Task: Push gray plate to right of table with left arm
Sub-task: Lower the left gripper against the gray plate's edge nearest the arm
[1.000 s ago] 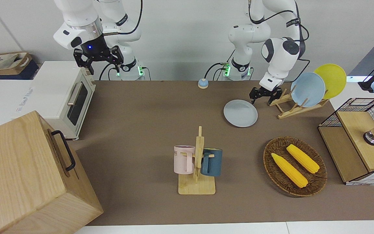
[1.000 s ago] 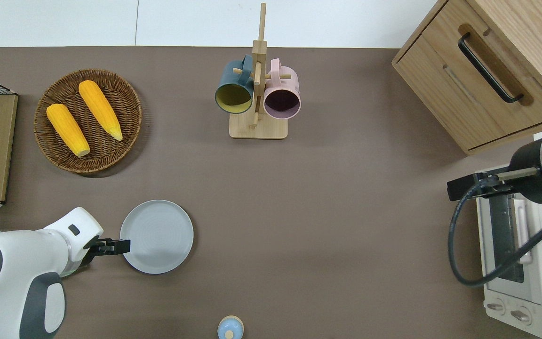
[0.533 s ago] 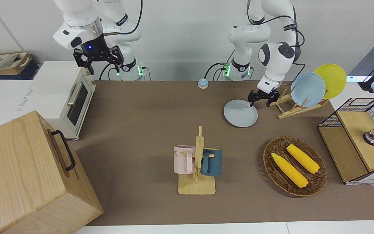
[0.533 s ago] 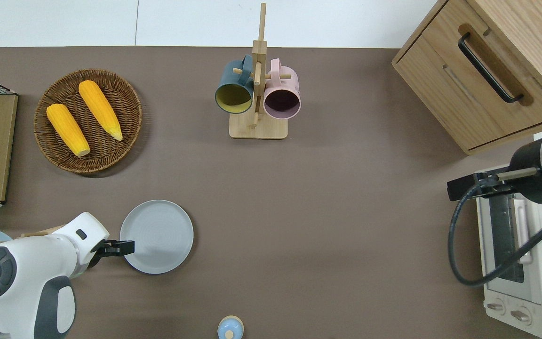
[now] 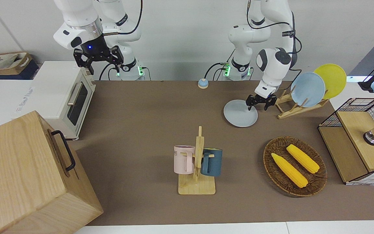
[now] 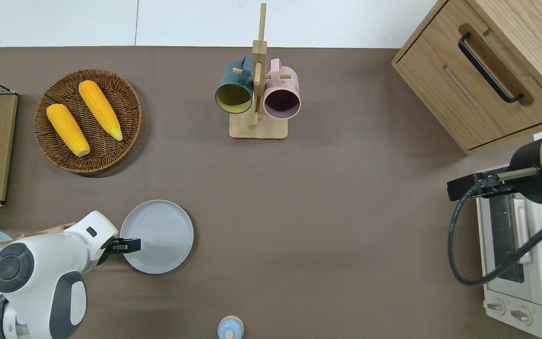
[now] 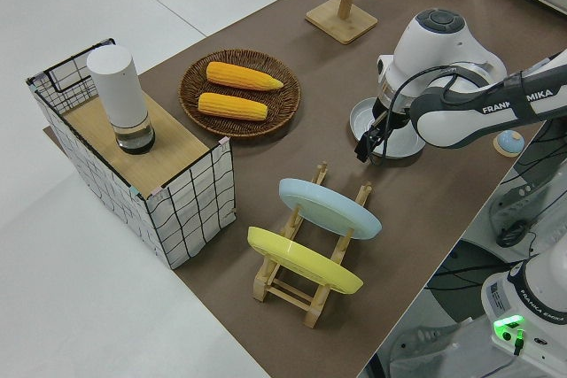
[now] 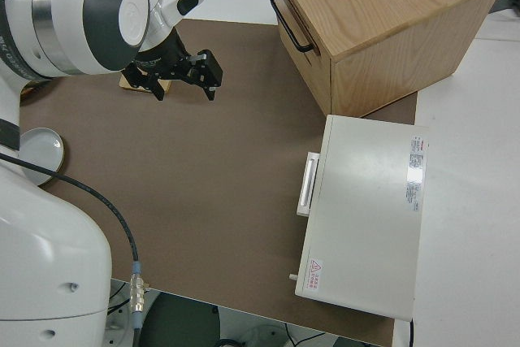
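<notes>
The gray plate [image 5: 239,114] [image 6: 160,233] [image 7: 400,145] lies flat on the brown table [image 5: 141,107], close to the robots and toward the left arm's end. My left gripper [image 5: 256,105] [image 6: 127,245] [image 7: 365,143] is low at the plate's rim on the side toward the left arm's end. It is open, with one finger over the rim and the other off the plate, and it holds nothing. The right gripper [image 5: 102,65] [image 8: 183,83] is open and empty, and its arm is parked.
A wooden rack holding a sky-blue plate [image 5: 307,89] and a yellow plate [image 5: 331,79] stands just beside the left gripper. A corn basket [image 5: 295,165], a mug rack [image 5: 197,162], a bell [image 5: 202,84], a toaster oven [image 5: 65,97], a wooden cabinet [image 5: 28,175] and a wire crate [image 5: 359,136] are also on the table.
My left gripper has dropped straight down at the gray plate's rim. The plate has not visibly moved. The right arm is still.
</notes>
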